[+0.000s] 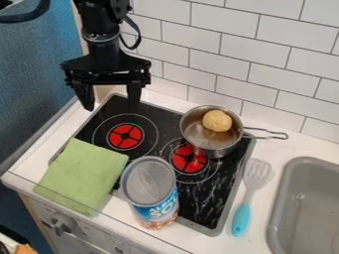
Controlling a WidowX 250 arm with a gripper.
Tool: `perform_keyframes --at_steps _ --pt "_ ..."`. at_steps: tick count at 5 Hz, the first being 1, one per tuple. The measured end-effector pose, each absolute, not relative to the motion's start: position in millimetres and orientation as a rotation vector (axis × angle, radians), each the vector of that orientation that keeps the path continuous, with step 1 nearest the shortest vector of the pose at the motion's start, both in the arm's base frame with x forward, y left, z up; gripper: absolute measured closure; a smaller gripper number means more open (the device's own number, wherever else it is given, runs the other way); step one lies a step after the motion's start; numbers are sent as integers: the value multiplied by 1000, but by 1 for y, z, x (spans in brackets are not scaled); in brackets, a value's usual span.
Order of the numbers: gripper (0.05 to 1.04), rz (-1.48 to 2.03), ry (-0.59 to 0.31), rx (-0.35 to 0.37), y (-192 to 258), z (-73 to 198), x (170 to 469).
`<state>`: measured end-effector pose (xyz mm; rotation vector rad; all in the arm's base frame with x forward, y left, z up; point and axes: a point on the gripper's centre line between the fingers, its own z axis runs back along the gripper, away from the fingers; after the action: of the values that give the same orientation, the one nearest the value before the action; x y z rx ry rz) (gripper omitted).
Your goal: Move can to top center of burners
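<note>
Can [153,198] with a metal top and a blue label stands upright at the front edge of the black stovetop [193,202], where we see it beside a green cloth [83,173]; whether the two touch, we cannot tell. Above the stovetop's back left corner, at upper left in our camera view, the black gripper [110,105] hangs with its jaws spread wide and nothing between them, well apart from the can. Two red burners mark the cooking surface: we find the left one [126,136] uncovered behind the cloth, while a metal pot [222,144] holding a round, yellowish object [217,121] partly hides the right one [188,159]. The pot's handle [268,134] points toward the right. On the white counter [278,150], just beside the stovetop, we spot a slotted spatula [242,220] with a bright blue handle, its pale head toward the tiled wall [252,54]. Farther right lies a gray sink [286,198].
</note>
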<state>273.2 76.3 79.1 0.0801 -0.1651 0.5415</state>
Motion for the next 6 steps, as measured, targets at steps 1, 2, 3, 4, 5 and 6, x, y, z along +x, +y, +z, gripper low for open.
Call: perform_keyframes --at_steps 1,2,3,4,5,6 --pt "83 548 -128 77 75 70 271" --pt "83 515 -82 70 55 70 268" --pt "83 509 -59 99 35 76 263" --pt "83 464 -49 51 12 74 256" --pt "83 446 11 61 -11 72 240" --pt "83 412 66 22 -27 62 219"
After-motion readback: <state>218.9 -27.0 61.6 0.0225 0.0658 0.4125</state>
